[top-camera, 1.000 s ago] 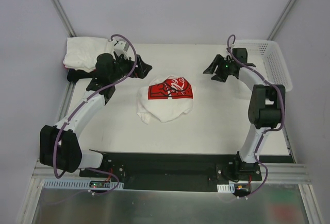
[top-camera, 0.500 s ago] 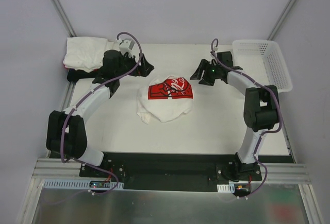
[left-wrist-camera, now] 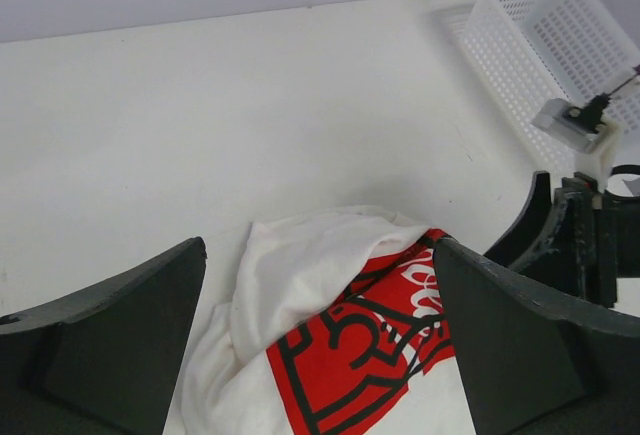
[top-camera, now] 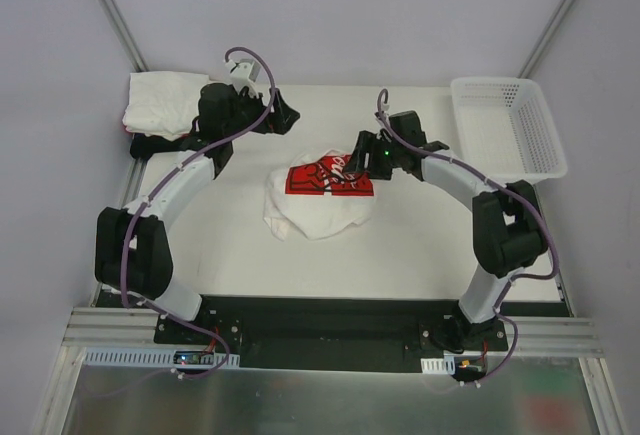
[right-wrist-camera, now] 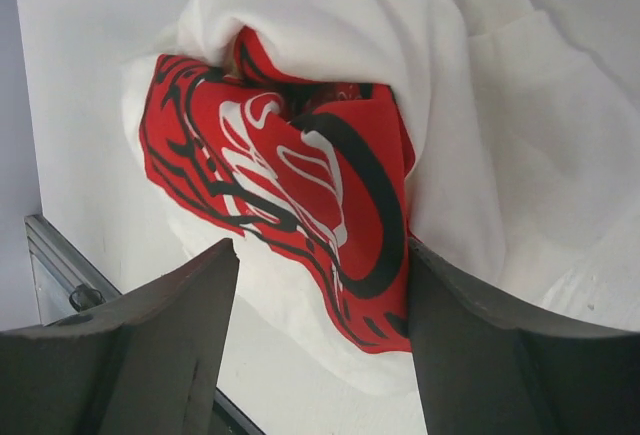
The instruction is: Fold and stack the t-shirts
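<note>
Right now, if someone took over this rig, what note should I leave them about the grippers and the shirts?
Left gripper: open, holding nothing, up beside the white pile.
Right gripper: open, poised over the red print of the crumpled shirt, not gripping it.
Shirts: white pile in the far-left corner with a dark layer under it; crumpled shirt in the middle.
Done: the pile is stacked.
Left: fold the crumpled shirt and add it to the pile.
</note>
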Controlling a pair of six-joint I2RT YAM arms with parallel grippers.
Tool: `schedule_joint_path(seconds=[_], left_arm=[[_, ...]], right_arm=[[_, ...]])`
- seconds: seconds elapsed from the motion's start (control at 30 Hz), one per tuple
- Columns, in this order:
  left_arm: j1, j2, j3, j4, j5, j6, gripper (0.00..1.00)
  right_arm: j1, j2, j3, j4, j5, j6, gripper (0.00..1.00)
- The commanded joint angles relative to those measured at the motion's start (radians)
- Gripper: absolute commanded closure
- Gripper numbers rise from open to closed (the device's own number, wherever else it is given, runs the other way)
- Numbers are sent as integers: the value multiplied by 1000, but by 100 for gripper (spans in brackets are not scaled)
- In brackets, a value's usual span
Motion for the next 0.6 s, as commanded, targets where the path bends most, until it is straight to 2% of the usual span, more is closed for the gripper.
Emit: schedule_joint_path(seconds=[0.0, 0.03, 0.1, 0.13, 0.23, 0.33, 0.57], left_arm=[[13, 10, 4, 44, 29, -7, 5], [13, 8, -14, 51, 31, -12, 5], [14, 5, -27, 65, 35, -18, 5], [14, 4, -33, 64, 37, -21, 5], [14, 1, -39, 64, 44, -22, 5], [16, -6, -42, 62, 46, -18, 5], [16, 27, -48, 84, 112, -38, 5]], right_arm=[[-1, -100, -68, 55, 16, 27, 34], [-1, -100, -81, 70, 8, 42, 36], [-3, -95, -99, 90, 14, 47, 48], [-4, -92, -102, 92, 24, 47, 69], [-6, -75, -84, 90, 25, 50, 94], [-7, -65, -73, 92, 21, 57, 99], [-46, -33, -9, 61, 53, 56, 99]])
